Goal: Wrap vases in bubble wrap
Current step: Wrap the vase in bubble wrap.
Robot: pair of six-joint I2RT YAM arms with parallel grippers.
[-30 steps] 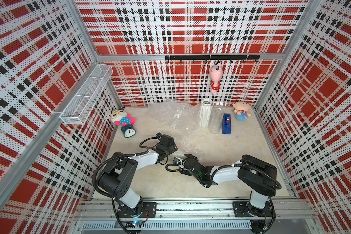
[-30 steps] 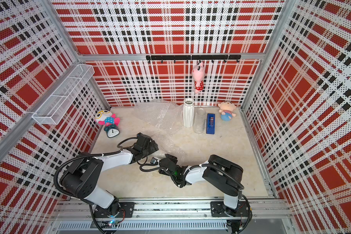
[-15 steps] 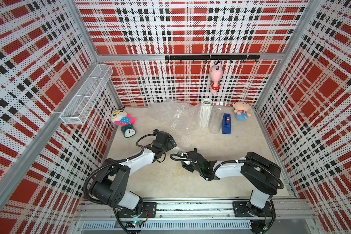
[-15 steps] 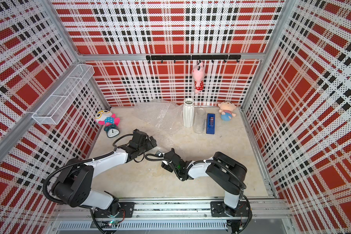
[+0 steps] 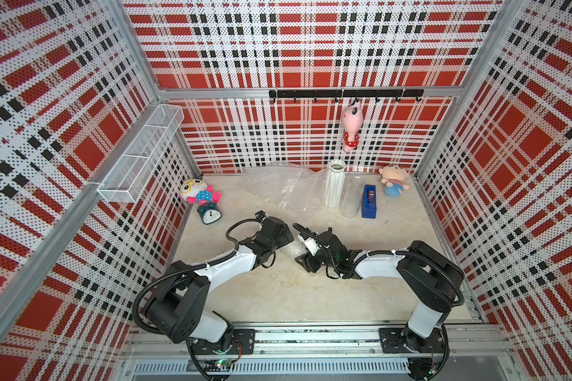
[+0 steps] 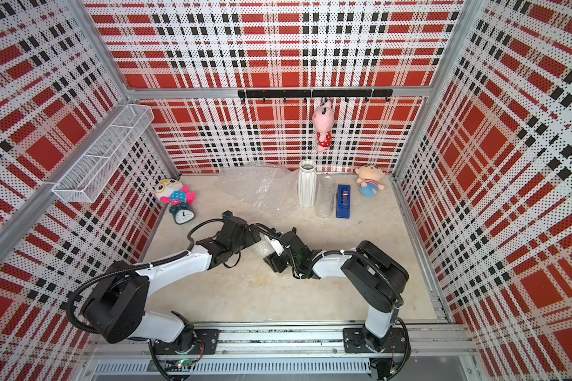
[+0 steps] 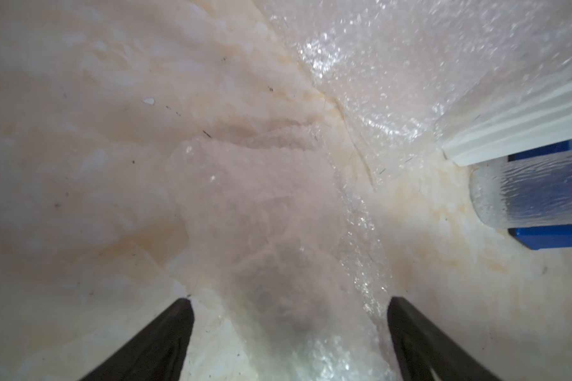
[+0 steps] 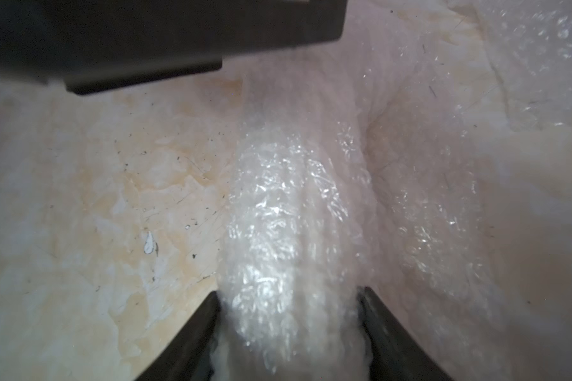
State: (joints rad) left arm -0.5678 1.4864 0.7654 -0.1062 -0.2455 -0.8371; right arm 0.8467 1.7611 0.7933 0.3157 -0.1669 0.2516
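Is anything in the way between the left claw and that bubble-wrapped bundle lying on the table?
Nothing visible is. The bubble-wrapped bundle lies right between the open jaws of the left gripper, with a gap on each side. The right gripper grips its other end.

Left of ribbed vase (image 5: 335, 184): bubble wrap (image 5: 284, 188); right: glass vase (image 5: 351, 198).
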